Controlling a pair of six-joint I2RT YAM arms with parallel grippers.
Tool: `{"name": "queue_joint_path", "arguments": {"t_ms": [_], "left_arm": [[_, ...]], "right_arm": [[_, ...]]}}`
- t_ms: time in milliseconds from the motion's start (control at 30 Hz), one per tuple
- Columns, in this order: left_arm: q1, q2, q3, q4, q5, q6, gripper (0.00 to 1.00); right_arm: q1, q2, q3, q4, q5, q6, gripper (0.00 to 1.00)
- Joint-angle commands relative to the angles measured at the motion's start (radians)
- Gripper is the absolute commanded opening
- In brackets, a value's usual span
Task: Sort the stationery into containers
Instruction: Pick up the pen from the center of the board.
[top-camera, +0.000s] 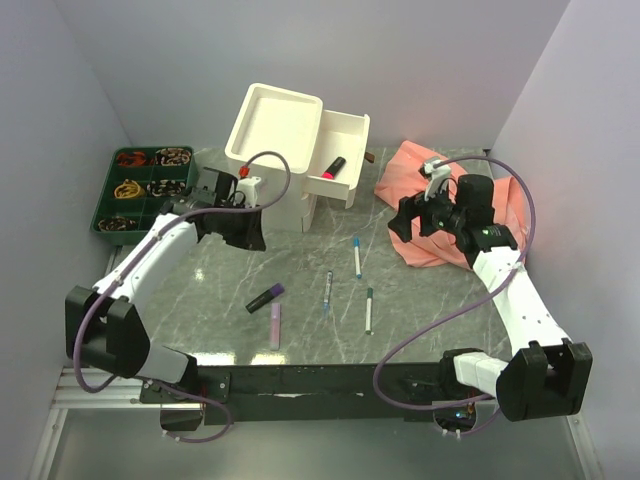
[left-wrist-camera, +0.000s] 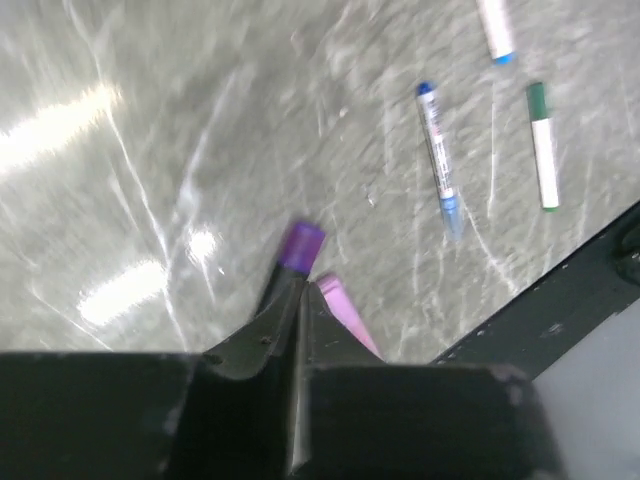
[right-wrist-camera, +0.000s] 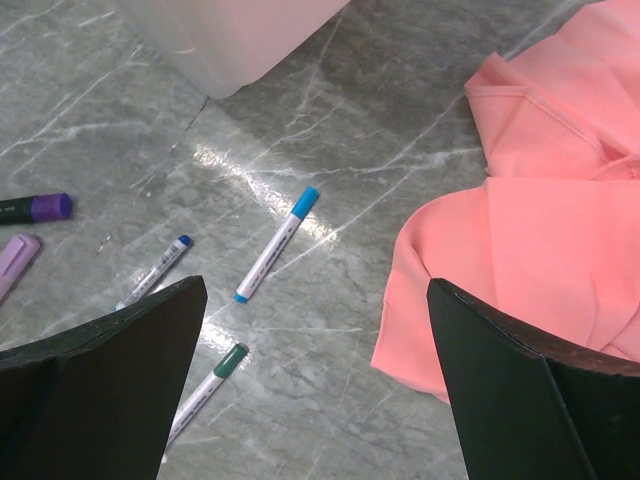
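On the marble table lie a purple highlighter (top-camera: 266, 296) (left-wrist-camera: 301, 244), a pink highlighter (top-camera: 275, 325) (left-wrist-camera: 345, 310) and three thin white pens: blue-capped (top-camera: 328, 290) (left-wrist-camera: 437, 160), light-blue-capped (top-camera: 357, 257) (right-wrist-camera: 275, 243) and green-capped (top-camera: 368, 310) (right-wrist-camera: 208, 384). The cream-white cabinet (top-camera: 272, 125) stands at the back with one drawer (top-camera: 352, 128) pulled out; a red-and-black marker (top-camera: 334, 166) lies in it. My left gripper (top-camera: 243, 232) (left-wrist-camera: 303, 285) hovers in front of the cabinet, shut and empty. Over the pink cloth's left edge, my right gripper (top-camera: 410, 220) (right-wrist-camera: 316, 290) is open and empty.
A green compartment tray (top-camera: 105, 195) with small brown items sits at the back left. A crumpled pink cloth (top-camera: 440, 190) (right-wrist-camera: 540, 220) lies at the back right. The black base rail (top-camera: 320, 380) runs along the near edge.
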Motion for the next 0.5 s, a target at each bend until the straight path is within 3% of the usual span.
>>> {"name": "queue_joint_path", "arguments": {"t_ms": [0, 200, 467], "left_arm": [[-0.048, 0.000, -0.004, -0.040, 0.002, 0.120, 0.48], [-0.200, -0.004, -0.137, 0.047, -0.227, 0.231, 0.55], [-0.235, 0.057, -0.134, 0.047, -0.311, 0.280, 0.55]], "right_arm": [[-0.015, -0.018, 0.037, 0.035, 0.003, -0.015, 1.00], [-0.013, -0.033, 0.036, 0.007, 0.004, -0.035, 1.00], [-0.016, -0.061, -0.018, 0.018, -0.003, -0.025, 1.00]]}}
